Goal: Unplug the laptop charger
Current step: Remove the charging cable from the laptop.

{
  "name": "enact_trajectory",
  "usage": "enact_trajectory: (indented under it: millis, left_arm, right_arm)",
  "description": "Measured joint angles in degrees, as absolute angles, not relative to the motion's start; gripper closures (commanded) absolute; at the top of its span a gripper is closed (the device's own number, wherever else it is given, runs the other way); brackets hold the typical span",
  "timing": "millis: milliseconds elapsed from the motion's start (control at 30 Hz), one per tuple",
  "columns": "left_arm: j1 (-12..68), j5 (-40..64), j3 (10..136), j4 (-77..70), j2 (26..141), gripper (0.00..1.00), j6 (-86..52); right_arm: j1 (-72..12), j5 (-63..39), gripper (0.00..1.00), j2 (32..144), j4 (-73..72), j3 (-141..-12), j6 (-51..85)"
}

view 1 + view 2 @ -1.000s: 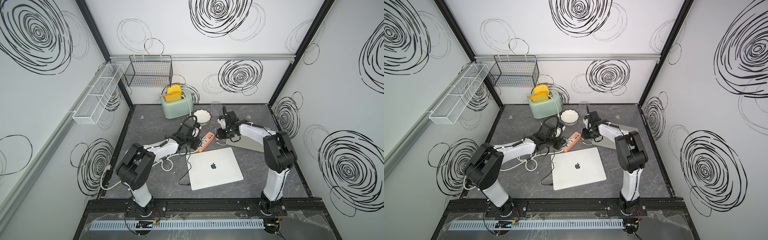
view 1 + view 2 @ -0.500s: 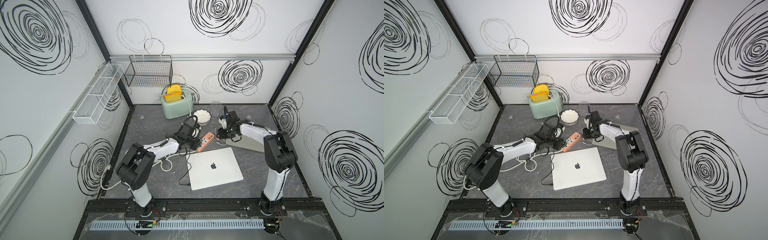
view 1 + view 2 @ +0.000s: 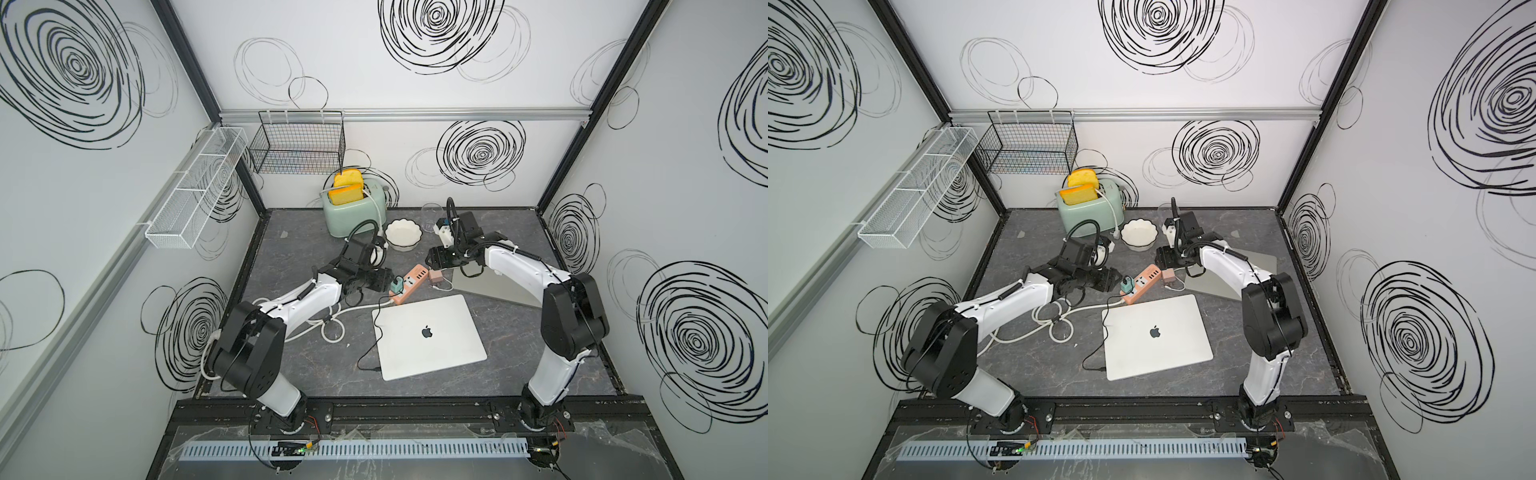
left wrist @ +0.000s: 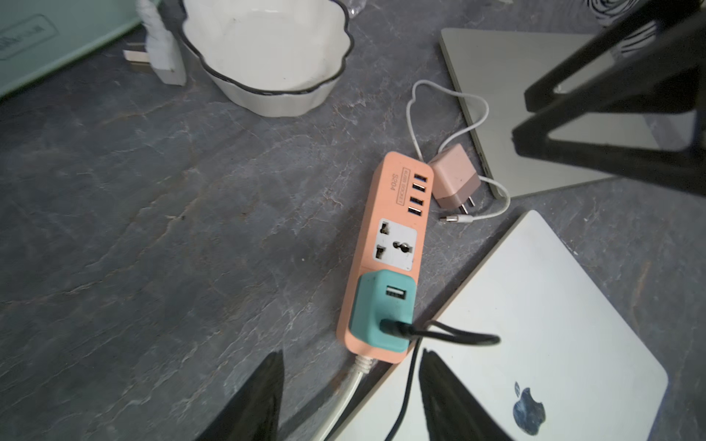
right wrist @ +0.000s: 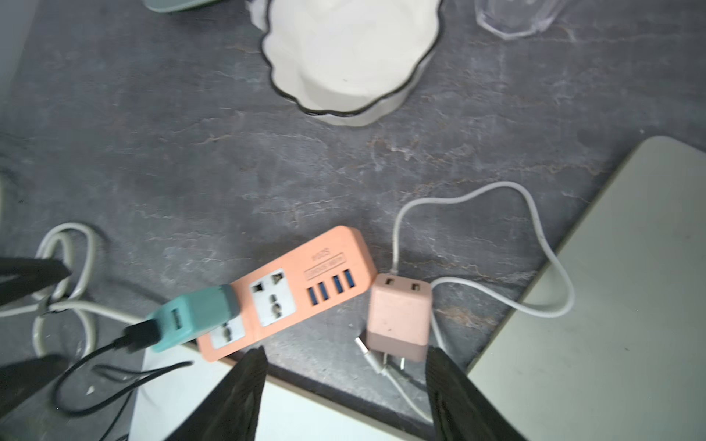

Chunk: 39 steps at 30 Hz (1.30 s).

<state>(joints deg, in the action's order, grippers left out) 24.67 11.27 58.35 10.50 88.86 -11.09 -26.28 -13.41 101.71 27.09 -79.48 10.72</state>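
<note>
counter: dark stone look, everything but the silver laptop sits mid to back.
silver laptop: closed, flat, nearest the arm bases.
grey laptop: closed, lying partly under the right arm.
toaster: mint, at the back wall, two yellow slices standing up in it. White scalloped bowl sits just beside it.
left gripper: jaws wide, holding nothing, hovering at the corded end of the power strip. The strip's white cord runs under the gap.
right gripper: jaws wide too, holding nothing, above the prong end of the pink charger.
power strip: orange, flat between bowl and silver laptop. Corded end is at the laptop's corner; can't tell if they touch.
teal charger: seated in the strip's end socket. Its black cable runs to the silver laptop's side edge in both top views.
pink charger: out of the strip, lying on the counter against the strip's USB end, prongs bare. Its white cable loops toward the grey laptop, with the loose tip beside the prongs.
</note>
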Motion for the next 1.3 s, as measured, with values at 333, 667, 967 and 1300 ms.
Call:
enact_trajectory:
  millis: [333,667,967,1300]
  left_arm:
    - [15.4,15.2,39.0,16.7,70.4,0.4,-25.1]
    - [23.5,17.1,27.4,22.8,53.4,0.46,-39.8]
    - [30.7,17.1,24.3,25.6,52.6,0.48,-45.1]
    - [38.8,17.5,17.9,23.3,51.7,0.59,-51.4]
  right_arm:
    - [-37.0,-26.3,0.26,89.5,22.5,-61.2,9.7]
    - [-42.0,-29.4,0.23,86.4,19.7,-52.9,7.9]
    - [-45.4,-29.2,0.13,89.9,16.9,-52.4,7.6]
    - [-45.4,-29.2,0.1,90.5,13.7,-51.7,8.6]
